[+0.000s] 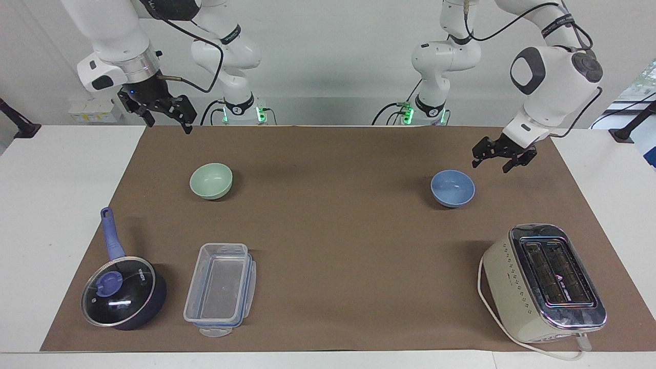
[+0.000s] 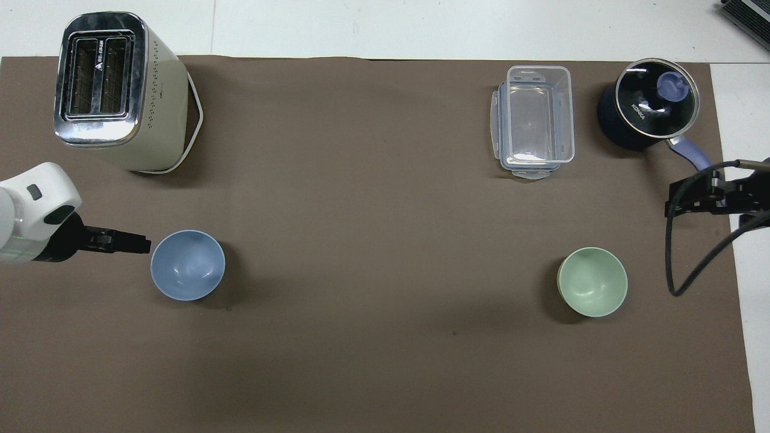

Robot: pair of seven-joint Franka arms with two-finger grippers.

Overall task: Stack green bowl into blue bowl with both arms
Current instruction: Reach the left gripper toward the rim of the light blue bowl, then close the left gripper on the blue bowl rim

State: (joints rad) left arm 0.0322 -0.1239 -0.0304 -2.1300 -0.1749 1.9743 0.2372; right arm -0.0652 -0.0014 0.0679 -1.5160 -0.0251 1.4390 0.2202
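Note:
The green bowl (image 1: 211,180) (image 2: 592,281) stands upright and empty on the brown mat toward the right arm's end. The blue bowl (image 1: 452,188) (image 2: 187,264) stands upright and empty toward the left arm's end. My left gripper (image 1: 489,166) (image 2: 143,245) is open and empty. It hangs over the mat, well above the blue bowl's rim on the side toward the left arm's end, and is not touching it. My right gripper (image 1: 171,125) (image 2: 671,209) is open and empty. It waits high over the mat's edge at the right arm's end.
A cream toaster (image 1: 546,282) (image 2: 114,90) with its cord stands farther from the robots than the blue bowl. A clear plastic container (image 1: 220,289) (image 2: 535,120) and a lidded dark saucepan (image 1: 120,297) (image 2: 646,105) with a blue handle stand farther from the robots than the green bowl.

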